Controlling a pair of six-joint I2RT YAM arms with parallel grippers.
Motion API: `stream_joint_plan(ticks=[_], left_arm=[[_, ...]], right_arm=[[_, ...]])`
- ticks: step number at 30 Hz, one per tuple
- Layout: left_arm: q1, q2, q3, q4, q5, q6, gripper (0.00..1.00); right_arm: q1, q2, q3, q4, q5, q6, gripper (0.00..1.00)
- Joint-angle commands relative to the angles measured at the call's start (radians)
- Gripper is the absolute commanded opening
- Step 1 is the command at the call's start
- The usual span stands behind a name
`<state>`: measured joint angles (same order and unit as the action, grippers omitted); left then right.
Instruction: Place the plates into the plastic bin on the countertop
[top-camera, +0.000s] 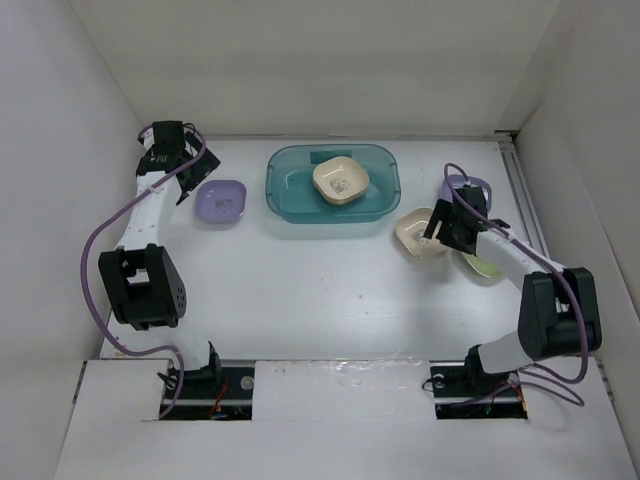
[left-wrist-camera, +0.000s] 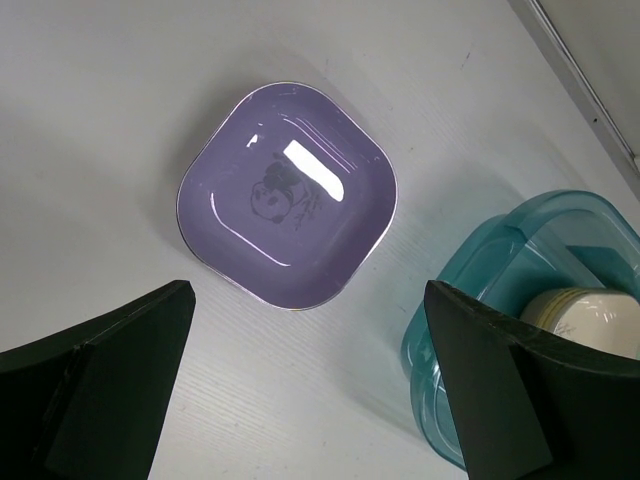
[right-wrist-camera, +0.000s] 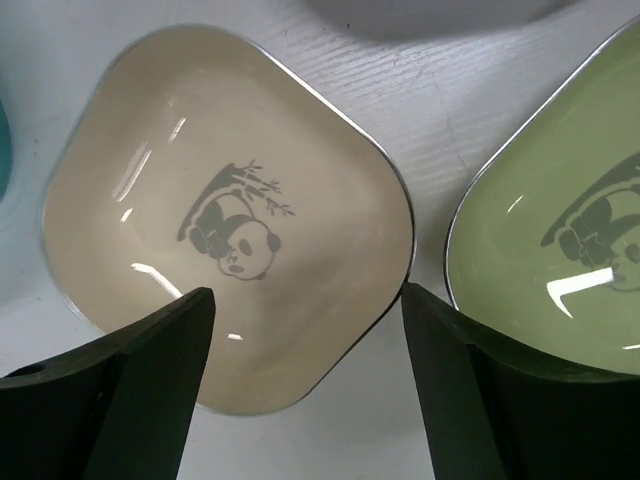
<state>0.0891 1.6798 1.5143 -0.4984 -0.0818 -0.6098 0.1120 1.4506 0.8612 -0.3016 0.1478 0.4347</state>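
Observation:
The teal plastic bin (top-camera: 290, 190) stands at the back middle of the white countertop (top-camera: 320, 290) with a stack of cream plates (top-camera: 340, 180) inside it. A lavender plate (left-wrist-camera: 287, 193) lies left of the bin (left-wrist-camera: 470, 300); my left gripper (left-wrist-camera: 310, 390) hovers open just short of it, with nothing between the fingers. Right of the bin lies another cream plate (right-wrist-camera: 230, 220), with a pale green plate (right-wrist-camera: 560, 270) beside it. My right gripper (right-wrist-camera: 305, 390) is open, its jaws straddling the cream plate's near rim: one finger is over the inside and the other stands in the gap towards the green plate.
Another lavender plate (top-camera: 466, 184) lies behind the right arm, partly hidden by it. White walls close in the countertop on the left, back and right. A metal rail (top-camera: 525, 200) runs along the right edge.

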Motion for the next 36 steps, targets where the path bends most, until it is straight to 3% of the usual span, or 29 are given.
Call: stream_joint_plan(ticks=[1,4,8,11,13,14,17,21,27,30,32,33,34,36], left_arm=[[0.003,-0.058,-0.006,0.026,0.02,0.013,1.0],[0.003,-0.068,-0.017,0.026,0.02,0.013,1.0],[0.003,-0.068,-0.017,0.017,0.011,0.013,1.0],[0.003,-0.057,-0.017,0.008,0.011,0.022,1.0],[0.003,-0.057,-0.017,0.008,0.011,0.022,1.0],[0.003,-0.057,-0.017,0.008,0.011,0.022,1.0],[0.003,-0.057,-0.017,0.008,-0.001,0.022,1.0],[0.003,-0.057,0.001,-0.014,-0.022,0.013,1.0],[0.003,-0.048,0.001,-0.014,-0.041,0.004,1.0],[0.032,-0.016,0.027,-0.025,-0.041,0.004,1.0],[0.053,0.001,0.047,-0.025,-0.007,0.004,1.0],[0.076,0.023,0.047,-0.025,0.016,0.004,1.0],[0.077,0.032,0.047,-0.025,0.016,0.004,1.0],[0.087,0.069,0.073,-0.025,0.004,0.004,1.0]], right_arm=[[-0.008,0.05,0.013,0.117,-0.011,0.032,0.8],[0.011,0.109,0.022,0.099,-0.011,0.042,0.75],[0.049,0.122,0.022,0.085,0.012,0.042,0.57],[0.049,0.122,0.033,0.056,0.022,0.042,0.54],[0.058,0.122,0.042,0.03,0.022,0.042,0.36],[0.072,0.122,0.042,0.016,0.032,0.042,0.13],[0.107,0.068,0.042,-0.045,0.062,0.065,0.0],[0.188,-0.042,0.021,-0.128,0.172,0.091,0.0],[0.316,-0.263,-0.007,-0.24,0.212,0.113,0.0],[0.412,-0.366,0.045,-0.297,0.268,0.125,0.0],[0.44,-0.409,0.045,-0.234,0.227,0.101,0.0],[0.44,-0.424,0.045,-0.079,0.116,0.017,0.0],[0.44,-0.424,0.045,-0.015,0.115,-0.029,0.0],[0.399,-0.347,0.12,0.067,-0.048,-0.135,0.0]])
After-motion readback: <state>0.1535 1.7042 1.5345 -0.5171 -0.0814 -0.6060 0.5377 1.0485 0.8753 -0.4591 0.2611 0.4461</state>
